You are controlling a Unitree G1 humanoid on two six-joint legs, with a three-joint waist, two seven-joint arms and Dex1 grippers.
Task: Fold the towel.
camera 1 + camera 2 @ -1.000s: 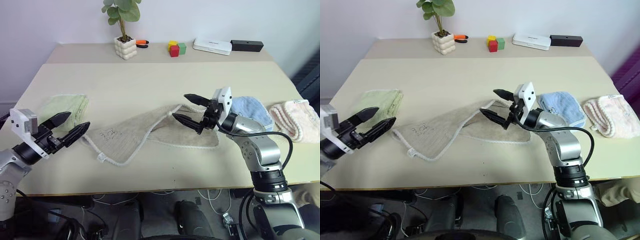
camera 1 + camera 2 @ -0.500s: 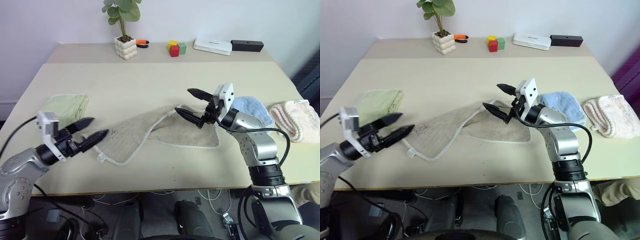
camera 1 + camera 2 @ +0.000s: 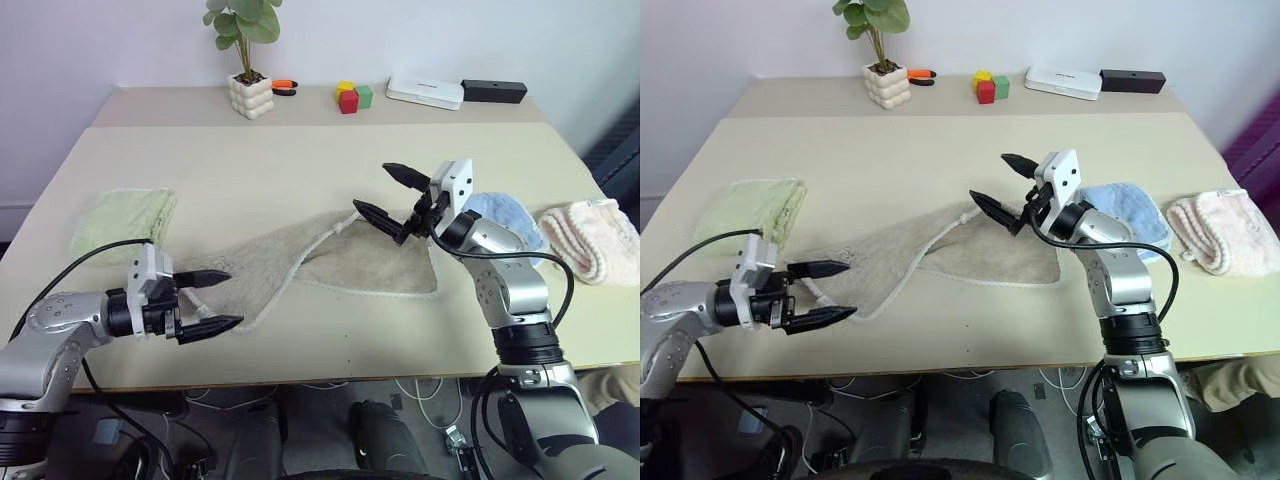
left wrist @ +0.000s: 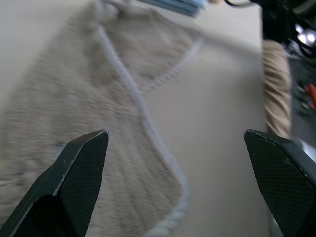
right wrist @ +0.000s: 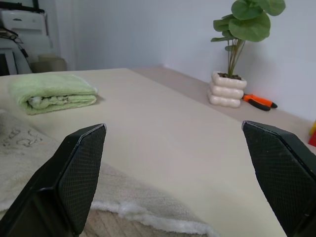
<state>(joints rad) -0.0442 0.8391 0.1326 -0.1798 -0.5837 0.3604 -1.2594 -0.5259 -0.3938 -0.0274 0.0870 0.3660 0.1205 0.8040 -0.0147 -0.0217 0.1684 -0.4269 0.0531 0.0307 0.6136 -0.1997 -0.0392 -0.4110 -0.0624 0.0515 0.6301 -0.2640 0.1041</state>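
Beige table [image 3: 300, 160], tan towel [image 3: 350, 262], green towel [image 3: 125, 215], blue towel [image 3: 505, 220], pink towel [image 3: 595, 235]

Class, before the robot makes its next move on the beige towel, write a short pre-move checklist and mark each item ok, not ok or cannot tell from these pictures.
1. Left gripper open and holding nothing: ok.
2. Right gripper open and holding nothing: ok.
3. Towel lying flat and spread out: not ok; one part is already lapped over, so it lies crooked.
4. Left gripper lined up with the towel's near corner: ok; it points at that edge from the side.
5. Right gripper at the towel's far edge: ok; it hangs above that edge without touching.
6. Green towel and blue towel apart from the beige one: green ok; blue cannot tell, the right arm hides where they meet.
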